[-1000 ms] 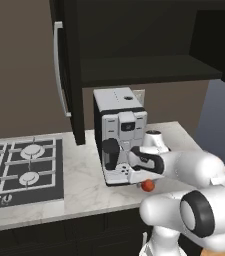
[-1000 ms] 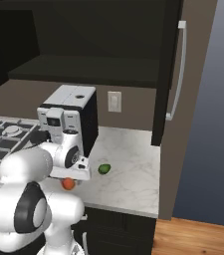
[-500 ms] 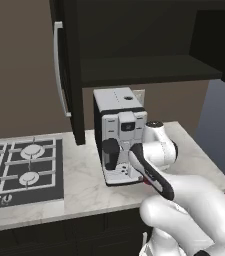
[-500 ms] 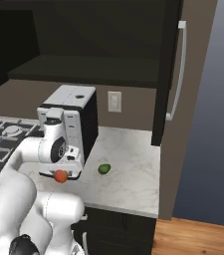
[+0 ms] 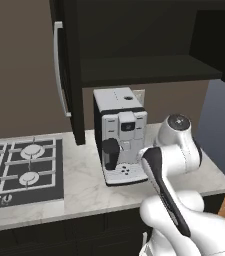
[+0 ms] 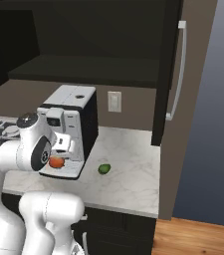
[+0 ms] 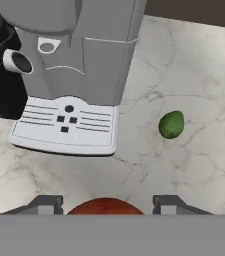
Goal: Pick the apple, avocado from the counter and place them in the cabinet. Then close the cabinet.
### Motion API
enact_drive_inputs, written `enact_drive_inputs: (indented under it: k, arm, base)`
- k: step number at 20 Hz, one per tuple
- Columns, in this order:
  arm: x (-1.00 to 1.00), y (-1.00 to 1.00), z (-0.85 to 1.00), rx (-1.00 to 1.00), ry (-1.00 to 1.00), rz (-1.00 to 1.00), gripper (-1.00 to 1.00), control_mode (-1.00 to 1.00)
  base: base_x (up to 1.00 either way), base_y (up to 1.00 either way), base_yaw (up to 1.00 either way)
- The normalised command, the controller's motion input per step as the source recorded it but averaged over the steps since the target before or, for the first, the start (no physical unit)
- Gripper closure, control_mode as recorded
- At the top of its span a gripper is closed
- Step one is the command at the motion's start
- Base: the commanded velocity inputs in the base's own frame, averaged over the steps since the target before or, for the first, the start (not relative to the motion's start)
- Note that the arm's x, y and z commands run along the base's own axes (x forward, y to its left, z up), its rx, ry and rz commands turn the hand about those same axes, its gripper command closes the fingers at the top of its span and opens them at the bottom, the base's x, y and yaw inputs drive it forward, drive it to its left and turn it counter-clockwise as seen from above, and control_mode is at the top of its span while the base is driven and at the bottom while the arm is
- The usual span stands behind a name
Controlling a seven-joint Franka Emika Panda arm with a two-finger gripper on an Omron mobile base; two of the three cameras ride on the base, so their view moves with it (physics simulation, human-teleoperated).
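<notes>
A: Where do we have the apple?

B: Between the two dark fingertips of the gripper, lifted above the counter. The tips sit on either side of the red-orange fruit, pinching it. From the right base camera we see the apple next to the arm's white wrist, in front of the coffee machine.

A: And the avocado?

B: It lies on the marbled counter, to the right of the coffee machine and apart from it. In the right base view the avocado sits near the middle of the worktop, between the machine's drip tray and the counter's right end.

A: How do we find the cabinet?

B: Open. Its left door stands swung out with the silver bar handle facing us, and a dark shelf is exposed above the coffee machine. On the right side, the other door is also open.

A: Anything else on the worktop?

B: The black gas hob sits at the far left, well apart from both fruits.
</notes>
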Motion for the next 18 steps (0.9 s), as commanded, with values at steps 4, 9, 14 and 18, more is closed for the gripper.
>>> enact_drive_inputs:
  k: [4,9,14,18]
  arm:
    - [0.0,-0.28,1.0,0.0,-0.28,-0.08,1.0,-1.0]
    - [0.1,-0.27,1.0,0.0,-0.32,-0.07,1.0,-1.0]
    - [0.04,-0.22,1.0,0.02,-0.26,-0.03,1.0,-1.0]
    - [0.37,-0.18,1.0,0.04,-0.09,-0.03,1.0,-1.0]
  base:
    - [0.0,0.0,0.0]
    - [0.0,0.0,0.0]
    - [0.0,0.0,0.0]
    - [0.0,0.0,0.0]
